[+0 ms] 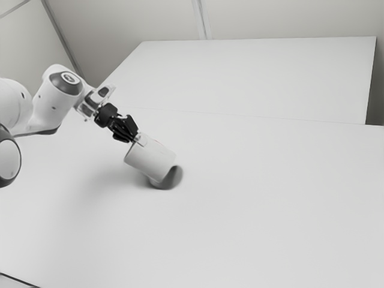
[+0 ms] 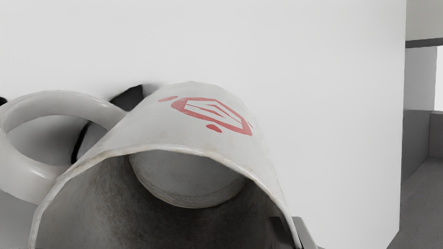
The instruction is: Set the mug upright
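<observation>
The gripper (image 1: 139, 139) holds the white mug (image 1: 150, 158) by the wall at its rim, in the exterior view left of the middle. The mug is tilted, its open end up toward the gripper and its base lower, toward the exterior view's right. In the wrist view the gripper (image 2: 291, 232) has one finger inside the mug (image 2: 193, 117) and the other outside, with the wall pinched between them. A red emblem marks the mug's side, and its handle stands out away from the pinched wall. Whether the mug touches the table cannot be told.
A broad white table (image 1: 258, 210) lies under the arm, with a dark shadow beneath the mug. Beyond it, in the exterior view, stands another pale, flat surface (image 1: 258, 78). The table's edge shows in the wrist view beside a grey floor (image 2: 422, 214).
</observation>
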Motion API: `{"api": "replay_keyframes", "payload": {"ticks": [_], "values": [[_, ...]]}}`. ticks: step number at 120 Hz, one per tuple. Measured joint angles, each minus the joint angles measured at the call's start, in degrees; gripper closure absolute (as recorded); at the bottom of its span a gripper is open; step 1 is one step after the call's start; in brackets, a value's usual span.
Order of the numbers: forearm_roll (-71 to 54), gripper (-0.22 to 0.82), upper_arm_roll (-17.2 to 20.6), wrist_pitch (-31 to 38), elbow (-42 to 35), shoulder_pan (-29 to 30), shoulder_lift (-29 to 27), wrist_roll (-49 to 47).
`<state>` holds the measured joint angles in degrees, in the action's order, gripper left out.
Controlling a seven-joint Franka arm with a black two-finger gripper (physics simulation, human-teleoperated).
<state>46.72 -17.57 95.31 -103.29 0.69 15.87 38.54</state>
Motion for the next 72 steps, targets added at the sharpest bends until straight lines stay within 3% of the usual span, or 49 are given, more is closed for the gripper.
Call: {"api": "replay_keyframes", "payload": {"ticks": [29, 53, 72], "values": [[-8.1, 0.77, 0.3, 4.2, -2.4, -4.0, -6.4, -1.7], [-20.4, 0.77, 1.8, 12.9, -13.6, -6.8, -16.6, -4.9], [-31.0, 0.77, 5.2, 18.9, -19.0, -8.3, -21.7, -7.8]]}}
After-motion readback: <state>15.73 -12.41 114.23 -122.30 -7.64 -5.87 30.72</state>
